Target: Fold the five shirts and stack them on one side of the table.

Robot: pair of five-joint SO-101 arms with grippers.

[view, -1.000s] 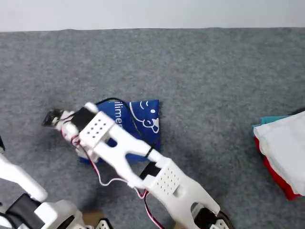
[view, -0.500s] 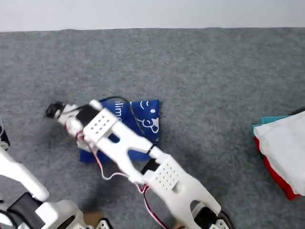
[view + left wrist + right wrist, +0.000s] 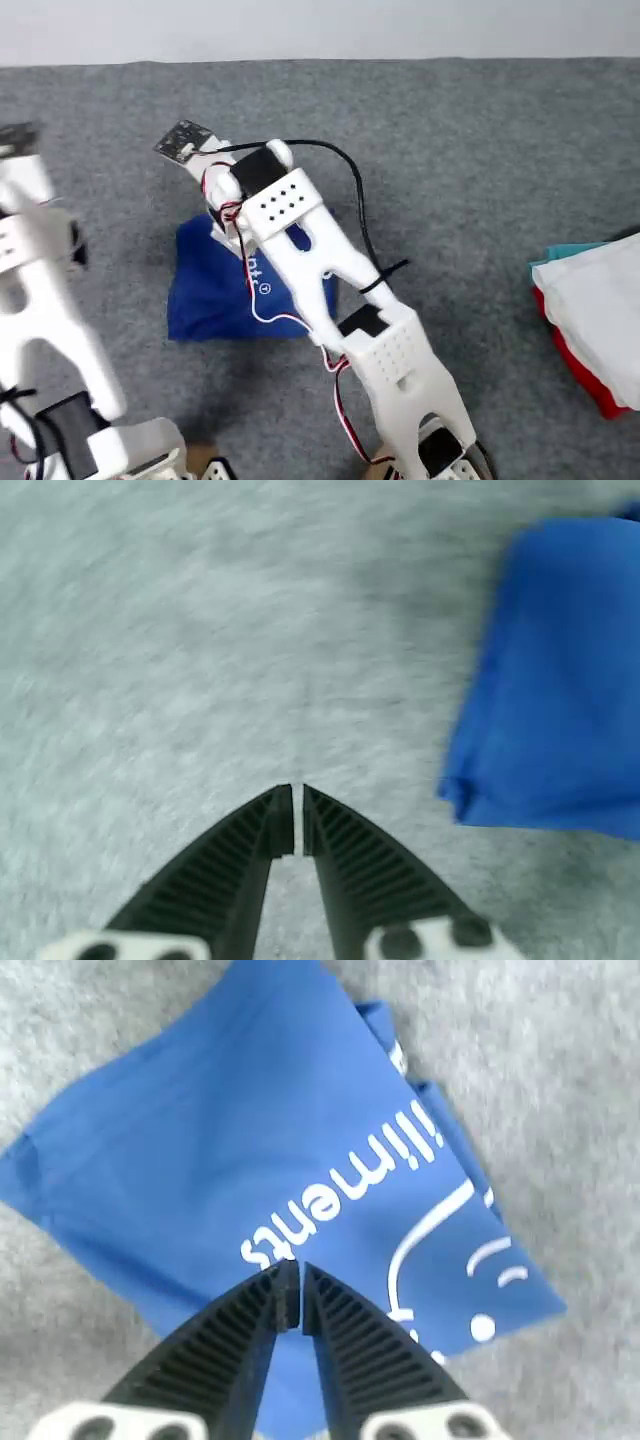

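Blue shirt [image 3: 215, 295] folded, left of centre on surface [image 3: 450, 150]; stack [image 3: 600, 310] at right edge. Right arm [image 3: 300, 230] above shirt, jaws together. Left arm [image 3: 40, 290] over grey surface beside shirt, jaws together too. I'd open wide, pinch all layers at one edge, carry flat to stack.

Light fell bright and even from above — only soft, faint shadows lay on the grey table [image 3: 480, 150] beneath the right arm [image 3: 300, 240].

Folded shirt [image 3: 215, 295] left of centre on table [image 3: 450, 150], right gripper [image 3: 292, 1282] over it, shirt stack [image 3: 597, 305] at right edge
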